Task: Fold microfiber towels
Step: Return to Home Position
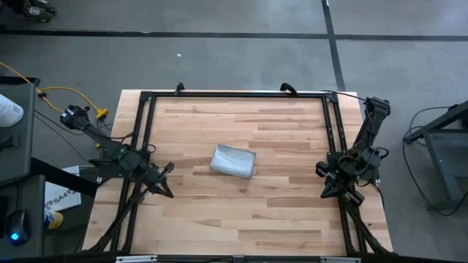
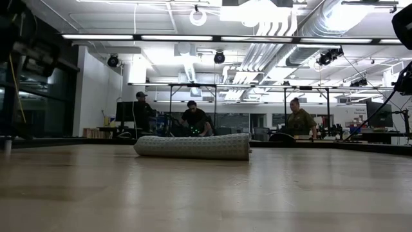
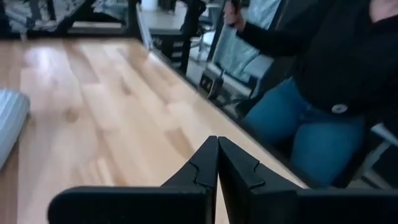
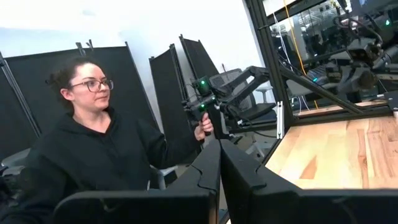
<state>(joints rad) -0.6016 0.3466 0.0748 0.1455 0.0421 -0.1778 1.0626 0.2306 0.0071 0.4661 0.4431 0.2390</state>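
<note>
Left gripper (image 3: 217,140) fingers pressed together, holding nothing, well above the table (image 1: 219,219) at its left side; right gripper (image 4: 219,144) likewise closed and empty at the right edge. Only the high view shows both arms folded at the sides, the folded microfiber towel (image 1: 233,161) mid-table, well apart from both

The towel (image 1: 233,161) lies on the table (image 1: 278,219) between the two claws, well to the right of the left claw (image 3: 217,148) and well to the left of the right claw (image 4: 220,148). Each claw hangs by a side edge. A person (image 4: 87,155) sits ahead of both claws, beyond the table's edge.
</note>
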